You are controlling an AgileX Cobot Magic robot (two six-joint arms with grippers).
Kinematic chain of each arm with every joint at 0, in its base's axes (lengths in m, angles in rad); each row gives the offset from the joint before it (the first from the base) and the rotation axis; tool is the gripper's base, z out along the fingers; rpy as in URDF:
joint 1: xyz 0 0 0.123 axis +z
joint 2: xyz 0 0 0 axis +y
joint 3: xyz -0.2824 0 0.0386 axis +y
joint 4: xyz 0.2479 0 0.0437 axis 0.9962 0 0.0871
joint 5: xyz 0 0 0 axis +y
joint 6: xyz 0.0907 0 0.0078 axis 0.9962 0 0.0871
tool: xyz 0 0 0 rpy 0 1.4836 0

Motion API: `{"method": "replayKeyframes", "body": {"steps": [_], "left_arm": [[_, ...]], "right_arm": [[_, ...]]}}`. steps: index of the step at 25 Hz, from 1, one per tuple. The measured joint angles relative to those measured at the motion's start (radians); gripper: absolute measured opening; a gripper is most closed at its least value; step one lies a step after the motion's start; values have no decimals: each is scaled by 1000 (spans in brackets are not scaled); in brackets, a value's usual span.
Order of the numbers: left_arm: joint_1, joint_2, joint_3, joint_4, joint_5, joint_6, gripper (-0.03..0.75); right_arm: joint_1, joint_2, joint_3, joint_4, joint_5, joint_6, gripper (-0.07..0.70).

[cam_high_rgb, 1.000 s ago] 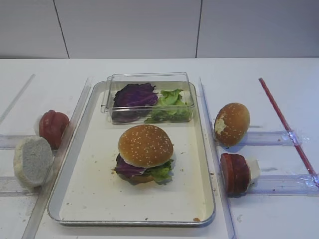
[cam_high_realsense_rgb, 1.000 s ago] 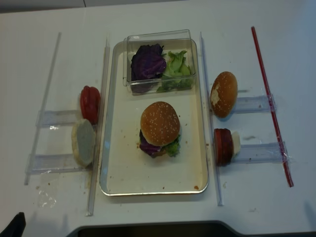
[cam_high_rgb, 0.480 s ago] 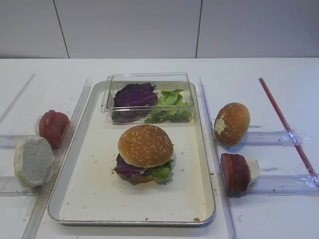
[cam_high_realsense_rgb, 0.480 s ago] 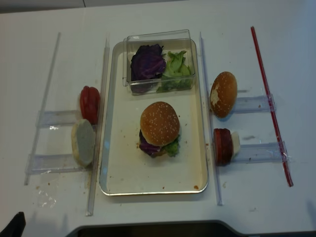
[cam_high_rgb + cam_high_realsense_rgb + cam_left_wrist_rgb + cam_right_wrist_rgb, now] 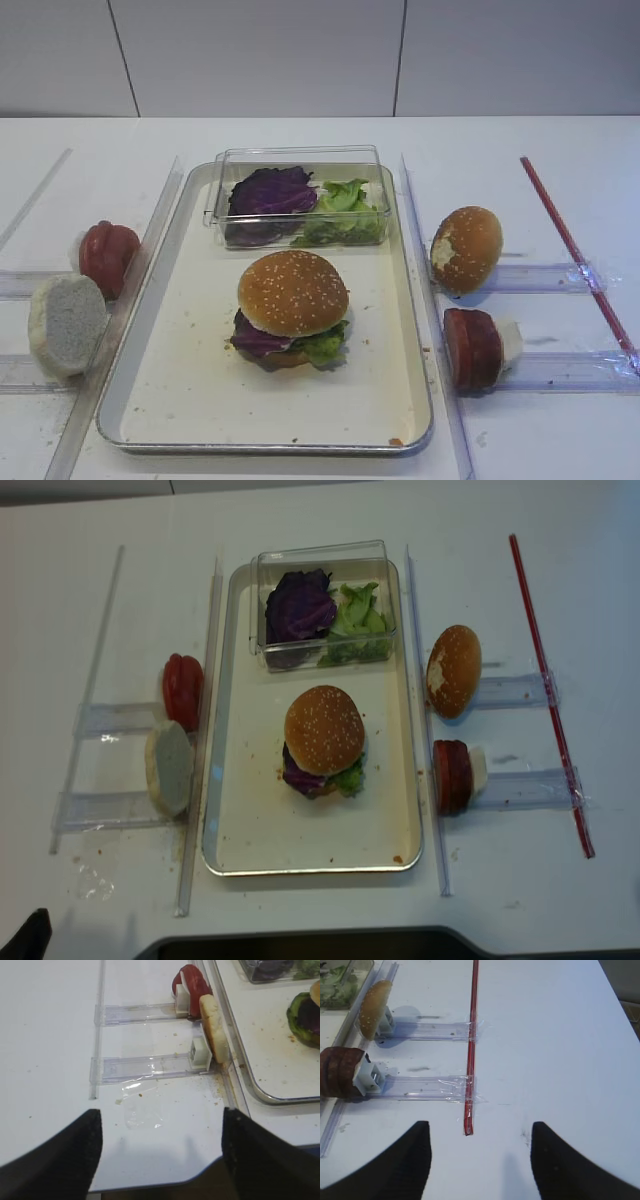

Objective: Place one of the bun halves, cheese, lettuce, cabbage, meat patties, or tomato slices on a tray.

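**Exterior high: sesame bun sits on the stacked burger inside the tray**

Exterior high view shows the tray (image 5: 190,400) in the middle of the white bench (image 5: 560,150). At its far edge stands a small clear plastic box (image 5: 297,160) holding the cabbage (image 5: 270,192) on the left and the lettuce (image 5: 345,210) on the right. Near the tray's centre the sesame bun half (image 5: 292,292) caps a stack with purple and green leaves showing beneath it.

Left of the tray, on the bench, a pale round half (image 5: 64,322) leans by the near-left rail, with red tomato slices (image 5: 107,255) just beyond it. Right of the tray, a seeded brown bun half (image 5: 466,248) stands on edge, and dark red patties (image 5: 472,346) stand nearer the front edge, both against clear plastic holders (image 5: 550,278). A red rod (image 5: 570,250) runs along the right side.

Right end effector (image 5: 476,1160) hangs over bare bench near the rod's end, fingers spread, grasping nothing. Left end effector (image 5: 160,1160) hangs over the bench's near-left area, fingers apart, empty.

No writing is readable.
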State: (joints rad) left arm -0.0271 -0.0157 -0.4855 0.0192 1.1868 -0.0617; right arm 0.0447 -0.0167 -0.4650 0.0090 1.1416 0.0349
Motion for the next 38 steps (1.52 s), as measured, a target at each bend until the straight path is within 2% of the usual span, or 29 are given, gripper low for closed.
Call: {"method": "replayKeyframes", "body": {"steps": [7, 38], "left_arm": [[0, 0, 0, 0, 0, 0, 464], [0, 0, 0, 0, 0, 0, 461]], "right_arm": [[0, 0, 0, 0, 0, 0, 439], [0, 0, 0, 0, 0, -2, 461]]}}
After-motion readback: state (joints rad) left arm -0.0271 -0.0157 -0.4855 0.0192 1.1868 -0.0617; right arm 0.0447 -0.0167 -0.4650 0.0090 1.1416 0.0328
